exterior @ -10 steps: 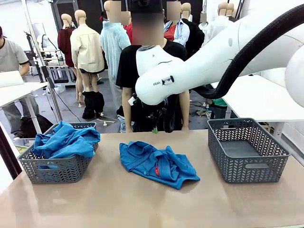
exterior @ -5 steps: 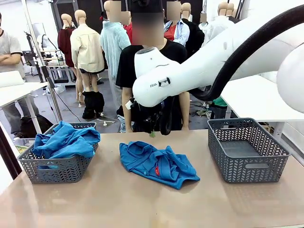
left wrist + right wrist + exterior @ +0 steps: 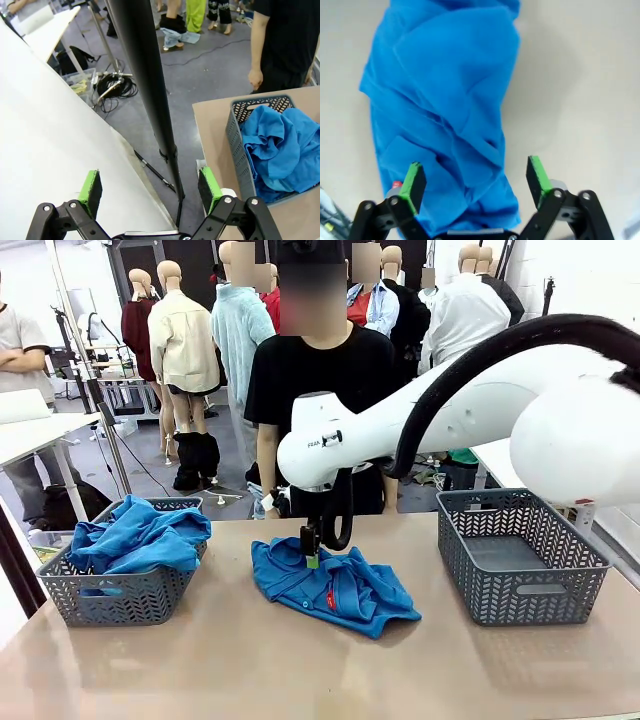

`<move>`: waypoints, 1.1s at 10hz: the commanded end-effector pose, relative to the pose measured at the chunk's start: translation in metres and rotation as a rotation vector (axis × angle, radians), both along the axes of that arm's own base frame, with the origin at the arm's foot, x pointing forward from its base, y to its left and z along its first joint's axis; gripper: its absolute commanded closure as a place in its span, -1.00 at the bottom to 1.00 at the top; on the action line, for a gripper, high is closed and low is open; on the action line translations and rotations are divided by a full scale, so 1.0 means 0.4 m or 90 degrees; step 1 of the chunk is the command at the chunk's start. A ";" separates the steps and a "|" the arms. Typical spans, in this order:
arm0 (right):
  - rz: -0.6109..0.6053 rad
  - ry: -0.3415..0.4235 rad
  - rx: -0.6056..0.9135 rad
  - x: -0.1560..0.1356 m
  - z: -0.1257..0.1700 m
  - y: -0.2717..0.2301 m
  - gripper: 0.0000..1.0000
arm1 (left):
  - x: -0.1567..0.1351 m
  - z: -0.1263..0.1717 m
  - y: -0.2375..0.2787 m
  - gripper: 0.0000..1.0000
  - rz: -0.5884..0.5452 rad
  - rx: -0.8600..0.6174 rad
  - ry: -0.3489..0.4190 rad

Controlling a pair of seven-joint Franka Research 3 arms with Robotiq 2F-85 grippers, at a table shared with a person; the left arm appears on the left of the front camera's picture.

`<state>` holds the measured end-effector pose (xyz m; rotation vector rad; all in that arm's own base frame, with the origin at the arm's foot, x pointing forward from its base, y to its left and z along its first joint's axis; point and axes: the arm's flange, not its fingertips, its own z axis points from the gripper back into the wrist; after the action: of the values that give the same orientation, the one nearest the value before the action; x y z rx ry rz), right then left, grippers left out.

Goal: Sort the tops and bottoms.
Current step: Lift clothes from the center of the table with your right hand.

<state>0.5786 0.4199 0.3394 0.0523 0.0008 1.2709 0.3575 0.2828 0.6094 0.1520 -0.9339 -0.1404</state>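
Blue cloth, a crumpled top (image 3: pixel 333 585) with a small red tag (image 3: pixel 330 599), lies on the tan table (image 3: pixel 200 670) between two grey baskets. The right arm reaches across the middle, and its gripper (image 3: pixel 311 552) hangs over the rear edge of that top, fingertips at or just above the cloth; contact cannot be told. In the right wrist view the gripper (image 3: pixel 476 177) stands wide, its green pads (image 3: pixel 413 181) spread to either side of the folded top (image 3: pixel 445 100), nothing held between them. The left basket (image 3: pixel 120 595) holds a heap of more blue tops (image 3: pixel 140 537); the right basket (image 3: pixel 520 555) stands well apart from the loose top. In the left wrist view the left gripper (image 3: pixel 150 186) is also wide and holds nothing, aimed off the table's edge beside a black pole (image 3: pixel 145 85), with the filled basket (image 3: pixel 238 145) at the right. A person (image 3: pixel 315 390) in black stands at the far side.
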 end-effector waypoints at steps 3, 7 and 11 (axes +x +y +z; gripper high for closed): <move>-0.035 0.048 -0.009 0.036 -0.049 0.007 -1.00 | 0.004 0.006 0.003 -1.00 0.008 0.000 0.000; -0.024 0.022 -0.025 0.007 -0.041 0.016 -0.01 | 0.004 0.006 0.003 -1.00 0.008 0.000 0.000; -0.010 0.003 -0.042 -0.012 -0.015 0.026 1.00 | 0.004 0.006 0.003 -1.00 0.008 0.000 0.000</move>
<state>0.5783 0.4332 0.3299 0.0424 0.0380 1.2656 0.3575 0.2828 0.6094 0.1520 -0.9339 -0.1404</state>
